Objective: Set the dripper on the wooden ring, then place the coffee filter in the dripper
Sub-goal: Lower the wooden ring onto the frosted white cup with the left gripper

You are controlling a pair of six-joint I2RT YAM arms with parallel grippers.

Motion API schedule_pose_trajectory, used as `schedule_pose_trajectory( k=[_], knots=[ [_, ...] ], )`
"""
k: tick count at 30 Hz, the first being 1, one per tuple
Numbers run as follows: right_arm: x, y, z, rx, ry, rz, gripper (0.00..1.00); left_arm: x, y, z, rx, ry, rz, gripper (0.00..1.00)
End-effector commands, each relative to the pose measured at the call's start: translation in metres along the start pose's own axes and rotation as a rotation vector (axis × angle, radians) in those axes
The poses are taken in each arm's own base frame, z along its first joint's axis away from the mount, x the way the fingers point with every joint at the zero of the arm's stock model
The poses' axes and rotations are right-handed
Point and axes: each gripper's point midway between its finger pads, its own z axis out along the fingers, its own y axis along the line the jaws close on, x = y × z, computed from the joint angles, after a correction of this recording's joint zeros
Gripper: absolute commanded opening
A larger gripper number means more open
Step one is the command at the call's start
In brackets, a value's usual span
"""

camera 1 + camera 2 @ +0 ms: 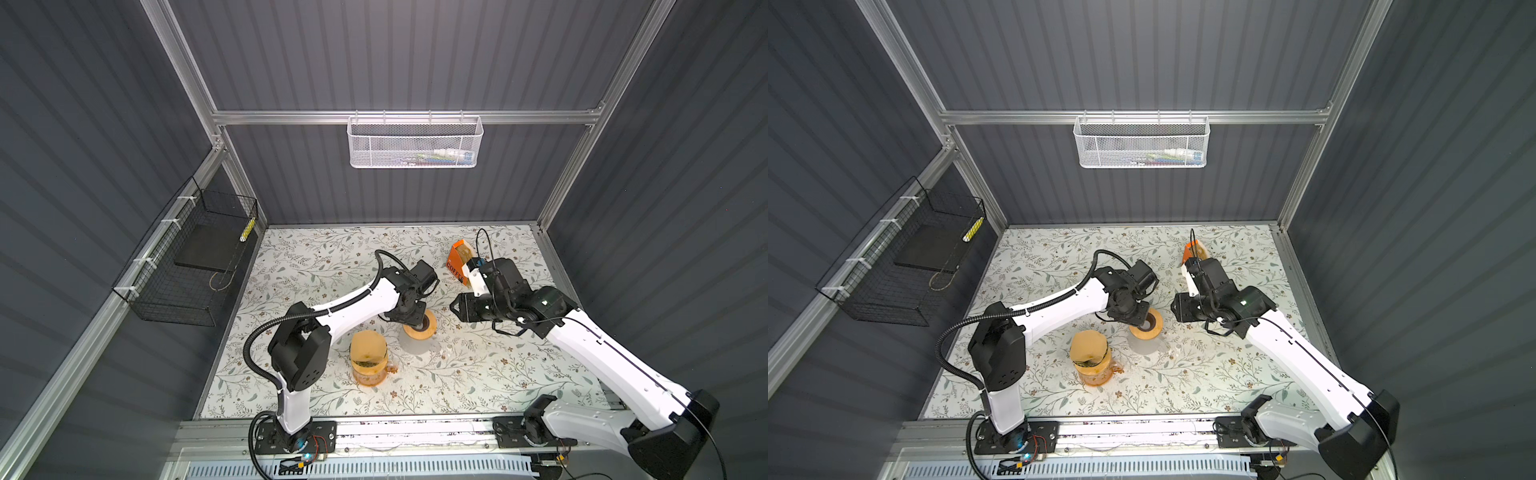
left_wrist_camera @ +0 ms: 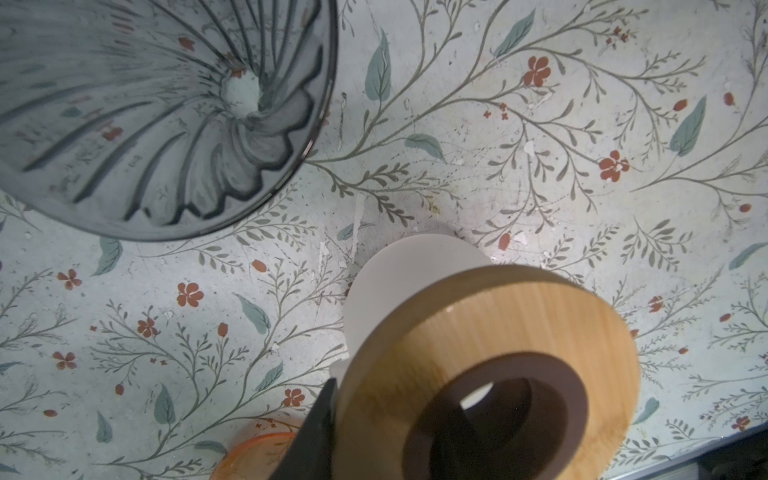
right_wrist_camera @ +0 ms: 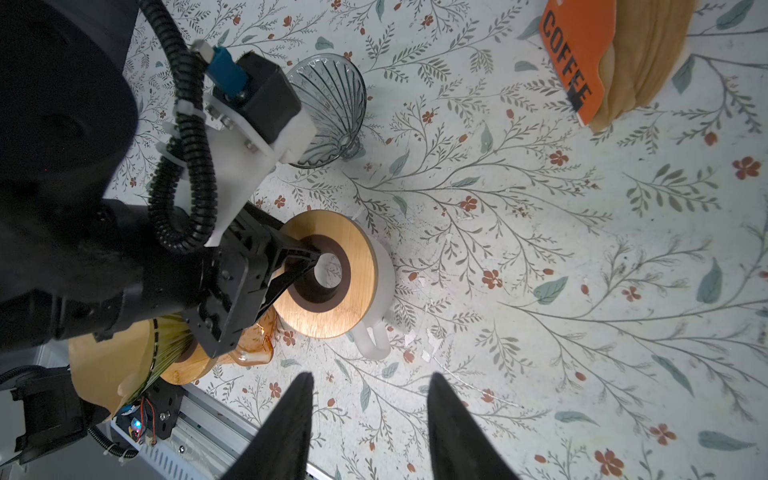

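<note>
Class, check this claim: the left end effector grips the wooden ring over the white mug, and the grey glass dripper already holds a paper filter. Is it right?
No. The grey glass dripper is empty; the left wrist view shows bare ribs down to its hole. The left end effector does grip the wooden ring over the white mug.

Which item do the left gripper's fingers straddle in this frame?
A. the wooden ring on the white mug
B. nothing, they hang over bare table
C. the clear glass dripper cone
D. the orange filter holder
A: the left gripper is closed across the band of the wooden ring resting on the white mug, one finger outside its edge, one in its hole.
</note>
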Motion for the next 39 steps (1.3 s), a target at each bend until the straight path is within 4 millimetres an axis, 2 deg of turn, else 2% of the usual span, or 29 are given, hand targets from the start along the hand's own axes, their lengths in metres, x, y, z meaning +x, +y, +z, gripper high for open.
schedule_pose_trajectory(
  k=[1,6,14,16,21,30,39],
  knots=[
    [-0.001,0.0,0.001,-0.005,0.003,0.014,0.46,0.005,0.007,-0.002,-0.048,0.013,0.003,0.24],
    [-0.001,0.001,0.002,-0.004,0.005,0.015,0.46,0.005,0.007,-0.005,-0.048,0.006,0.002,0.37],
    [0.0,0.0,0.003,-0.005,0.011,0.021,0.46,0.004,0.009,-0.009,-0.056,-0.006,-0.001,0.41],
    [0.0,0.0,0.003,-0.005,0.011,0.024,0.46,0.003,0.009,-0.011,-0.053,-0.012,0.001,0.45],
    [0.0,0.001,0.002,-0.006,0.01,0.027,0.46,0.0,0.009,-0.016,-0.05,-0.025,-0.002,0.46],
    [-0.005,0.002,-0.001,-0.005,0.006,0.028,0.46,-0.008,-0.001,-0.035,0.008,-0.068,0.006,0.45],
    [-0.006,0.004,0.0,-0.009,0.005,0.032,0.46,-0.007,-0.006,-0.036,0.041,-0.067,0.002,0.44]
  ],
)
